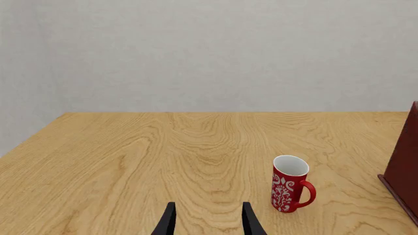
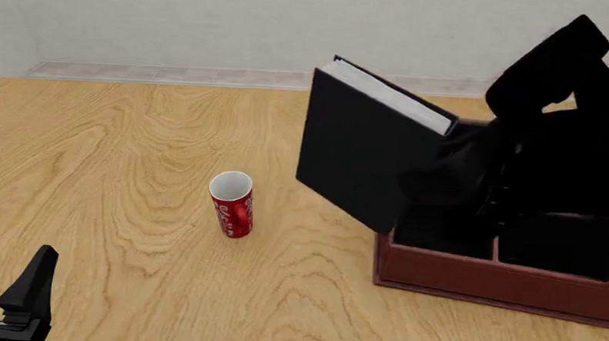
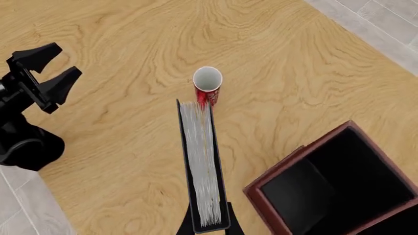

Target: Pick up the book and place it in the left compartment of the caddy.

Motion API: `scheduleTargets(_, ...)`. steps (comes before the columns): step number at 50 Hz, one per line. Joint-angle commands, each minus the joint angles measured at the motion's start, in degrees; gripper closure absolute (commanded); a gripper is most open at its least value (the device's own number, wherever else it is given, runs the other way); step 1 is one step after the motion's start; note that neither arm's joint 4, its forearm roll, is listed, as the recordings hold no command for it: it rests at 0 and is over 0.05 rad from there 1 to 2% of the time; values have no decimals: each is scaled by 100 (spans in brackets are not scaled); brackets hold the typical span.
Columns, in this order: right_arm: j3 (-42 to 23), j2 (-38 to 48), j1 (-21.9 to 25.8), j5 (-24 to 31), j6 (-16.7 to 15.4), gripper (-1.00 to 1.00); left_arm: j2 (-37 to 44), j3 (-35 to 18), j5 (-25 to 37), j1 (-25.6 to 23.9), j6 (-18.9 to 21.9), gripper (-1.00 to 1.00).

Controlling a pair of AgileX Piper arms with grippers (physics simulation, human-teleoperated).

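The black book (image 2: pixel 365 154) with white page edges hangs tilted in the air, its lower corner by the near-left wall of the red-brown caddy (image 2: pixel 465 274). My right gripper (image 3: pixel 209 228) is shut on the book (image 3: pixel 201 161) at one end of its spine; in the front view its fingers merge with the dark arm. The caddy's left compartment (image 2: pixel 440 232) shows as a black opening just right of the book's lower edge. My left gripper (image 2: pixel 7 277) stands open and empty at the near-left of the table, far from the book.
A red patterned mug (image 2: pixel 231 204) stands upright on the wooden table left of the caddy, also seen as the mug (image 1: pixel 290 184) and the mug (image 3: pixel 207 86). The caddy's side (image 1: pixel 402 164) edges the left wrist view. A wall lies beyond the table's far edge.
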Motion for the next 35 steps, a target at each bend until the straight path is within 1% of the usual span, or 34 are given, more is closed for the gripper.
scheduleTargets(1, 17, -480, -331, 352, 144, 100, 10, -11, -11, -1, 6, -100)
scheduleTargets(5, 52, -665, -474, 461, 154, 100, 10, -11, -11, -2, 7, -100)
scheduleTargets(18, 218, -1272, -881, 752, 387, 100, 10, -11, -11, -1, 5, -100)
scheduleTargets(26, 247, -1493, -1083, 953, 432, 100, 10, -11, -11, -2, 7, -100)
scheduleTargets(35, 114, -1617, -1326, 1196, 406, 100, 10, -11, -11, -2, 5, -100)
